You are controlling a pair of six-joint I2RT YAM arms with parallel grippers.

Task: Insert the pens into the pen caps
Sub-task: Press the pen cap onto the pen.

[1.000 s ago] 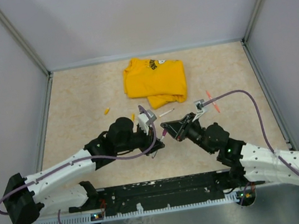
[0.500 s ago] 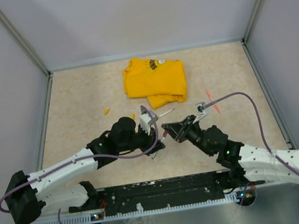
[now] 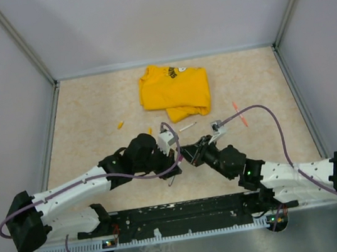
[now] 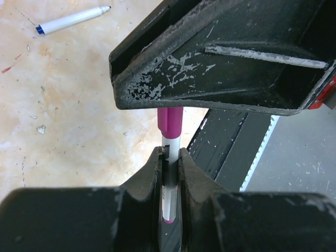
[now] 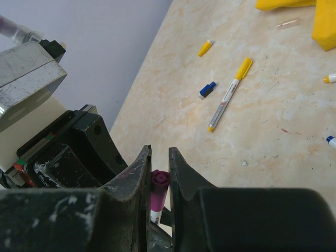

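My left gripper [image 4: 169,155] is shut on a white-barrelled pen [image 4: 169,184] with a magenta end, which stands upright between the jaws. A magenta pen cap [image 4: 170,121] sits over the pen's upper end. My right gripper [image 5: 158,157] is shut on that cap [image 5: 159,184]. In the top view the left gripper [image 3: 174,152] and the right gripper [image 3: 189,152] meet tip to tip at the table's middle front. Loose on the table lie a yellow-capped pen [image 5: 229,94], a blue cap [image 5: 207,90], a yellow cap [image 5: 205,48] and a blue-tipped pen [image 4: 73,19].
A folded yellow T-shirt [image 3: 174,90] lies at the back centre. An orange-red piece [image 3: 238,115] lies right of the grippers and a white pen [image 3: 187,126] just behind them. Grey walls close in the table on three sides, and a black rail [image 3: 188,212] runs along the front.
My right arm has sunk slightly and kept the magenta cap against the pen in my left gripper. The left arm sank slightly too. Both grips stayed the same.
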